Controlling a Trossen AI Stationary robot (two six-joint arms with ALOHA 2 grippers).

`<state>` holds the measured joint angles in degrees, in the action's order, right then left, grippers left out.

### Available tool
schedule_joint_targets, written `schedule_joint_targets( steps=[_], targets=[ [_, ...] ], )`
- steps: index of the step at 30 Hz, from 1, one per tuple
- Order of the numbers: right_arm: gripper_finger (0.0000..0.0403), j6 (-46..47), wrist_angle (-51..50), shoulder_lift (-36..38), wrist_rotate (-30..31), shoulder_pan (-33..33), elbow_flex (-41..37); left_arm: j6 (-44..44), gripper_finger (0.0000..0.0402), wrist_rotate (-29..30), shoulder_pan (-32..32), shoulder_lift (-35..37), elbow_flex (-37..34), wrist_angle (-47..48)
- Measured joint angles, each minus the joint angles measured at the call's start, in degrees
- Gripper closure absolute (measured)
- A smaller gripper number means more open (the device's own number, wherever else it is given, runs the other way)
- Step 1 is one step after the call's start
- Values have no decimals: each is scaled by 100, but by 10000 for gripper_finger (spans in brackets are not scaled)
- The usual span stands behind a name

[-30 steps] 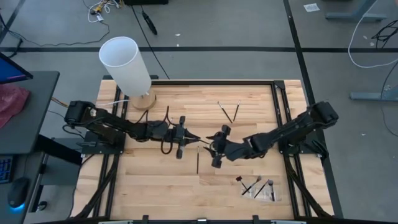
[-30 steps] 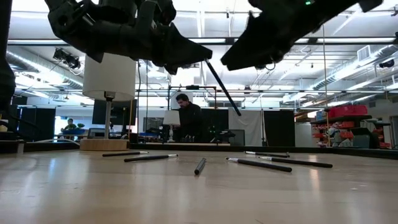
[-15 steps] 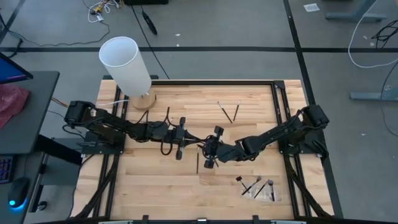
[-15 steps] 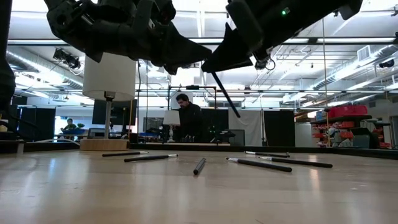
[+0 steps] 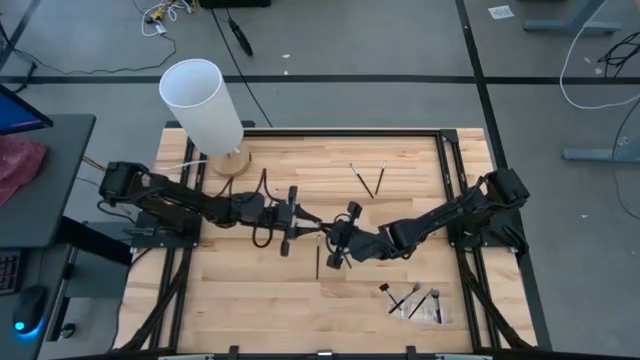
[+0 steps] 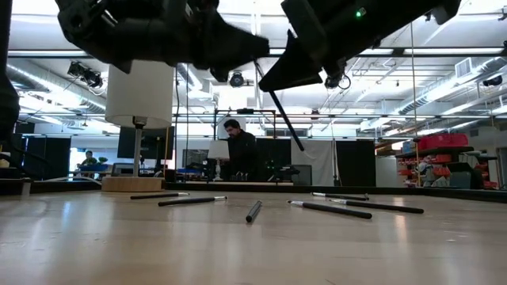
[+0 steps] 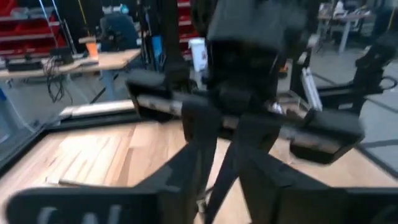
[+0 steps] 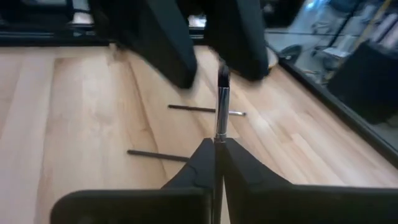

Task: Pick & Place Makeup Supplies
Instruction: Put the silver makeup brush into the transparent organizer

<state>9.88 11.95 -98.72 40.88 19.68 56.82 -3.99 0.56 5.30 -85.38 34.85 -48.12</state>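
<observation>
The two grippers meet nose to nose above the table's [image 5: 250, 300] middle, the left gripper [image 5: 305, 219] and right gripper [image 5: 327, 238] crowding that spot, a brush [image 6: 279, 111] slanting down between them; beneath them two brushes lie on the wood; a pair of crossed brushes [image 5: 368, 180] lies toward the far edge, a cluster of brushes [image 5: 412, 298] near the right front corner; the white cylinder [image 5: 202, 105] on its wooden base blocks the far left corner; the near left part of the table is open, as is the strip along the near edge.
</observation>
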Motion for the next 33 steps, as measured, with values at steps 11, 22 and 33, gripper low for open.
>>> schedule_joint_targets(
  steps=[11,22,33],
  targets=[
    [395,838,-914,1116,1460,1232,-7,-7,188,589,0,652,5,1632],
    [395,3929,-3232,2507,1701,3289,-4,59,199,776,4,282,-2,1812],
    [397,6793,-4331,2373,1720,5133,-4,50,202,844,2,282,-2,1796]
  ],
)
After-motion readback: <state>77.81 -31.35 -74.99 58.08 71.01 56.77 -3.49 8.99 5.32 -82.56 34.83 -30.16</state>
